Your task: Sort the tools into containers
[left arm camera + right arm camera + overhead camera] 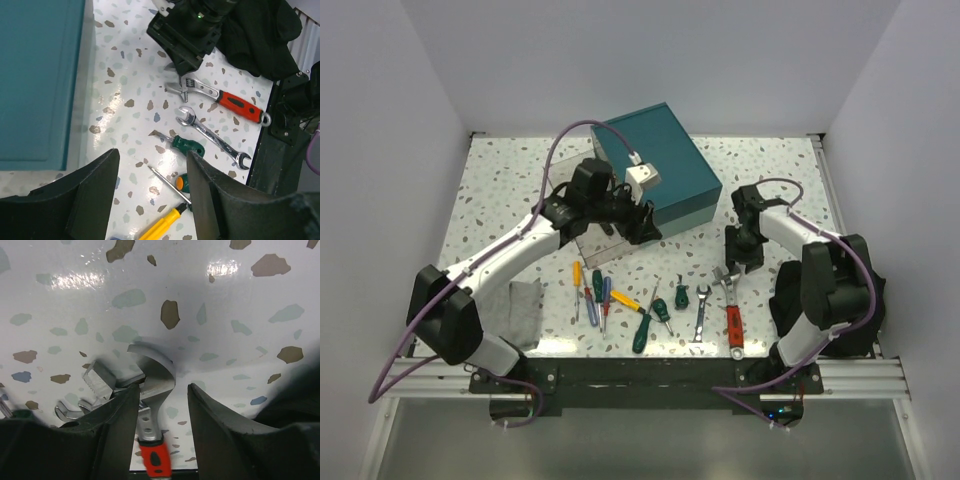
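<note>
— Where are we seeing the wrench (152, 371) lying?
— Between the half-open jaws of our right gripper (162, 389), lengthwise, head pointing ahead past the tips, red handle trailing back. Our left gripper (152, 154) is hanging open, holding nothing.

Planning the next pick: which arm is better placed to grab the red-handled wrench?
Right. The right gripper straddles the head of the red-handled wrench with open fingers, low over the table. The left gripper hangs by the teal box, away from the wrench.
</note>
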`<state>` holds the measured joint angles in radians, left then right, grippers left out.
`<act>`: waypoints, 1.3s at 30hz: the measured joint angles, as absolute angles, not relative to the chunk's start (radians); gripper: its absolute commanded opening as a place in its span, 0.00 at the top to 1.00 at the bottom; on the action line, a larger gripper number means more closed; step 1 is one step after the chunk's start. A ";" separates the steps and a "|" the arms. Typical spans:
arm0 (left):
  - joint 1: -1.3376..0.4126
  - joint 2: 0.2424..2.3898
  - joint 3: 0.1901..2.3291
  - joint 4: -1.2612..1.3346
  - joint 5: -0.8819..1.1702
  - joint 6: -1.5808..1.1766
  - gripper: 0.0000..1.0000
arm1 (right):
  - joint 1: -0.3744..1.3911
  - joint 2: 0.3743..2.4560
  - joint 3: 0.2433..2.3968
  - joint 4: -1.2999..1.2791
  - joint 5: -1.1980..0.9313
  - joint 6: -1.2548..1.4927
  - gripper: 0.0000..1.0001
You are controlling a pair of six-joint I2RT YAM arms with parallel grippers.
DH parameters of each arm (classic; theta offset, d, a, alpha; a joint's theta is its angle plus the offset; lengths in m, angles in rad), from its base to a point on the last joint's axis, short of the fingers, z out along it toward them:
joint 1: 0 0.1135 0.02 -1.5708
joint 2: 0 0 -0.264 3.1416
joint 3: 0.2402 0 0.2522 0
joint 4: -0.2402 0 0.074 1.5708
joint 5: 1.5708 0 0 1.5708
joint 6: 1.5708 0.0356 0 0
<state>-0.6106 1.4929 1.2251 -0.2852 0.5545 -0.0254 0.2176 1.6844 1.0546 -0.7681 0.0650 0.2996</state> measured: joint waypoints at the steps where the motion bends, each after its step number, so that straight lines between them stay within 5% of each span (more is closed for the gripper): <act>1: -0.620 1.494 1.226 -0.284 0.550 -0.025 0.40 | 0.217 1.687 1.055 -0.763 0.059 0.306 0.52; 22: -0.710 1.564 1.269 -0.308 0.514 -0.039 0.41 | 0.216 1.796 1.141 -0.727 0.028 0.260 0.51; 27: -0.725 1.590 1.299 -0.300 0.501 -0.043 0.43 | 0.216 1.790 1.122 -0.729 0.043 0.258 0.63; 33: -0.764 1.669 1.343 -0.297 0.454 -0.064 0.42 | 0.151 1.735 1.049 -0.732 0.026 0.287 1.00; 39: -0.838 1.777 1.406 -0.278 0.402 -0.077 0.37 | -0.012 1.729 1.024 -0.716 -0.146 0.343 1.00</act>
